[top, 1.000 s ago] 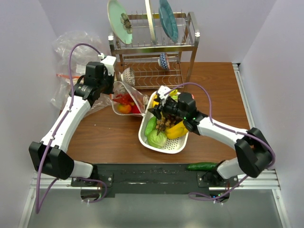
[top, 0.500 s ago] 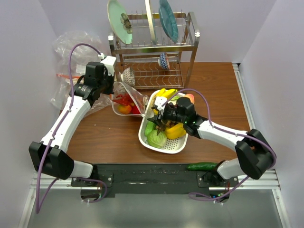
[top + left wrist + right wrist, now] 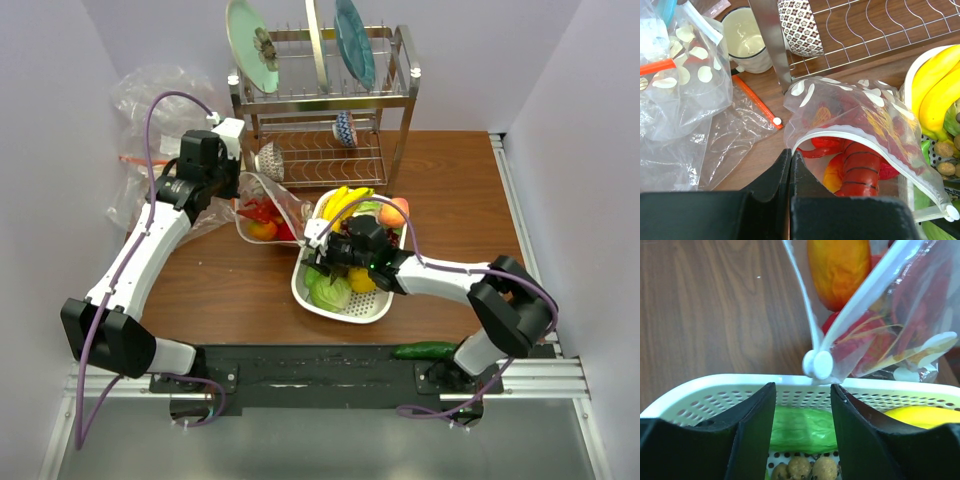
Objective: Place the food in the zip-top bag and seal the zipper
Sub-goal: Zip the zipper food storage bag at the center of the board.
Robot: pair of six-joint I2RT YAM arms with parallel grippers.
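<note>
Your left gripper [image 3: 790, 167] pinches the zip-top bag [image 3: 855, 100] at its zipper [image 3: 840, 131] (1 red lobster [image 3: 860, 172] lies inside). Your right gripper [image 3: 803, 405] is half open over the white tray [image 3: 705, 387].

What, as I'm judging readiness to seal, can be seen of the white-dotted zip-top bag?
The zip-top bag is clear plastic with white dots, its mouth open. Its white zipper arches over a red lobster and an orange fruit inside. The left gripper pinches one mouth end; the other reaches the white tray.
</note>
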